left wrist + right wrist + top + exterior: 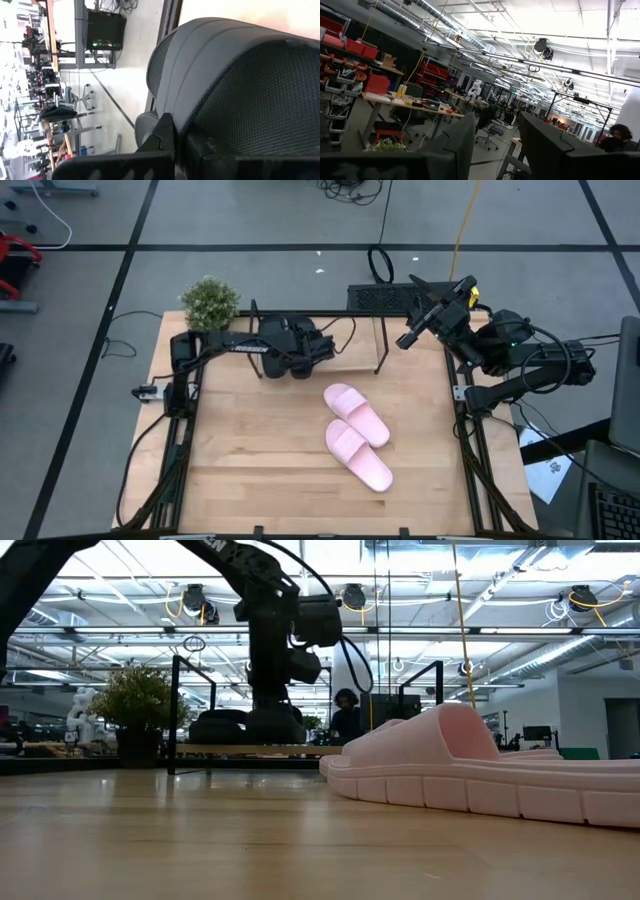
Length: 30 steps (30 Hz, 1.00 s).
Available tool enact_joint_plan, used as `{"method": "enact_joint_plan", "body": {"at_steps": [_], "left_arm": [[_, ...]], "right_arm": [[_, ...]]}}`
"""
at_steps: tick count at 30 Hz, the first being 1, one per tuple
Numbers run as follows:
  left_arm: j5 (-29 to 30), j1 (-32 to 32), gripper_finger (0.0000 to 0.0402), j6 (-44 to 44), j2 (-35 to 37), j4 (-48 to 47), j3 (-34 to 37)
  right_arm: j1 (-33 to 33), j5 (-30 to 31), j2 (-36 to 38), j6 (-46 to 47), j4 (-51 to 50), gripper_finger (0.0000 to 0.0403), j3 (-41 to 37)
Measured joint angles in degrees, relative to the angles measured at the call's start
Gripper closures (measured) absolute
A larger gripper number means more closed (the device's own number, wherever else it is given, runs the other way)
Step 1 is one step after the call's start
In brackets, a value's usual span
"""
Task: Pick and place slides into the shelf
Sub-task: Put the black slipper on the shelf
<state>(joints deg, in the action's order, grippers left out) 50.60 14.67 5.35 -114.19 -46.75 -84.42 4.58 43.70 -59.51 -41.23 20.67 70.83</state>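
My left gripper [303,350] reaches to the left part of the shelf [381,340], a low rack of black rods at the table's far edge. It is shut on a black slide [225,75], which fills the left wrist view. In the low view another dark slide [215,725] lies on the shelf's board [250,750], left of that gripper [275,725]. Two pink slides [357,413] [360,455] lie soles down on the table's middle. My right gripper [405,338] is raised by the shelf's right end, open [497,145] and holding nothing. My left gripper pinches the black slide at the edge of its wide strap [172,107], between its two fingers [162,135]. The slide sits at the level of the shelf's board. Whether its sole rests on the board is hidden by the gripper and the slide.
A potted plant [208,302] stands at the table's far left corner, beside the shelf. The nearer pink slide [470,765] looms large in the low view. Bare wood lies along the table's near and left sides [250,460]. A person shows in the room beyond [347,715].
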Motion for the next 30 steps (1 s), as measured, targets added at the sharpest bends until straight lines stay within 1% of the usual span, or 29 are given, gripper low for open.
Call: {"method": "enact_joint_plan", "body": {"at_steps": [4,7,12,20,23,30], "left_arm": [[-0.11,1.07,0.0401,0.84,0.0,-0.16,0.0],[-1.58,1.5,0.0401,0.78,0.0,-0.14,0.0],[-1.58,1.5,0.0401,1.8,0.0,-0.01,0.05],[-0.73,1.36,0.0401,1.89,0.26,0.84,4.09],[-0.57,1.34,0.0401,1.87,0.26,0.61,4.55],[-0.6,1.19,0.0371,1.43,0.17,0.69,4.59]], "right_arm": [[0.0,0.0,0.0,0.0,-0.02,0.0257,0.0],[0.0,0.0,0.0,0.0,-0.03,0.0257,0.0],[0.0,0.0,0.0,-0.02,-0.02,0.0257,0.0],[0.0,0.0,0.0,0.0,-0.02,0.0257,0.0],[0.0,0.0,0.0,-0.04,-0.02,0.0257,0.0],[0.0,-0.15,0.0,-0.02,0.02,0.0257,0.0]]}}
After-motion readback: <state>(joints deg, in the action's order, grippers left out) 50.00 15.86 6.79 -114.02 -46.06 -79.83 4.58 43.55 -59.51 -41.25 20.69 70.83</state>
